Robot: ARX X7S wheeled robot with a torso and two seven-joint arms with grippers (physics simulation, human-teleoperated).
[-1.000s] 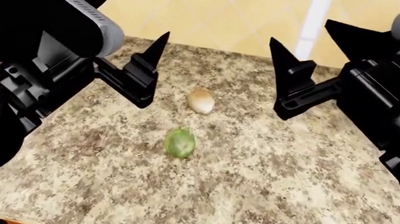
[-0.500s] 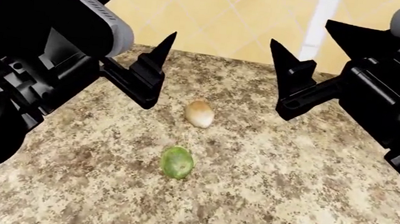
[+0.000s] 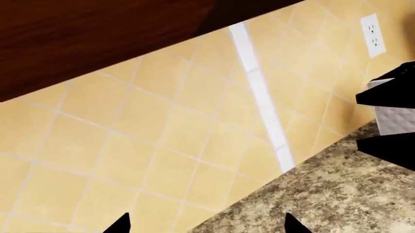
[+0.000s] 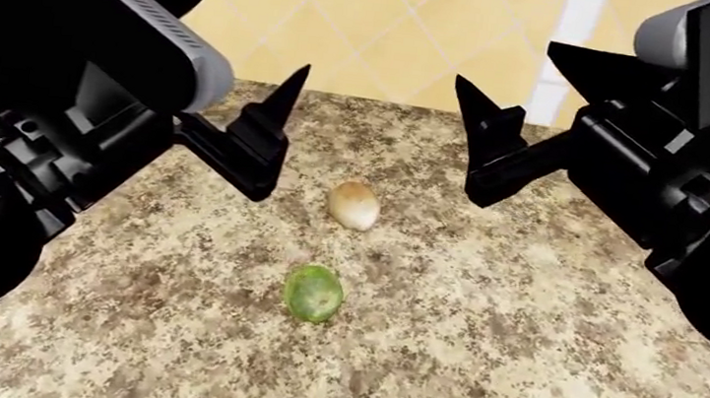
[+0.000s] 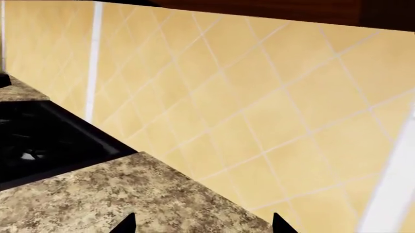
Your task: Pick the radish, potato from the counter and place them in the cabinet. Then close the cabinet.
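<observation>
The light green radish (image 4: 314,294) lies on the speckled counter (image 4: 513,335), nearer to me than the tan potato (image 4: 354,204). The two are apart. My left gripper (image 4: 251,30) hovers open above the counter, left of the potato and holding nothing. My right gripper (image 4: 508,65) hovers open to the potato's right, also holding nothing. The wrist views show only fingertips: left gripper (image 3: 206,224) and right gripper (image 5: 203,224), each over the counter's back edge and facing the tiled wall. Dark cabinet wood (image 3: 97,39) runs above the tiles. Neither vegetable shows in the wrist views.
A black stove top (image 5: 45,141) adjoins the counter (image 5: 97,199) on one side. A wall outlet (image 3: 372,34) sits on the yellow tiled backsplash (image 3: 162,145). A white textured object (image 3: 395,119) stands at the counter's back.
The head view has shifted, so the radish sits lower in the picture. My right gripper has moved a little left and up. The left gripper has hardly moved. Both stay open.
</observation>
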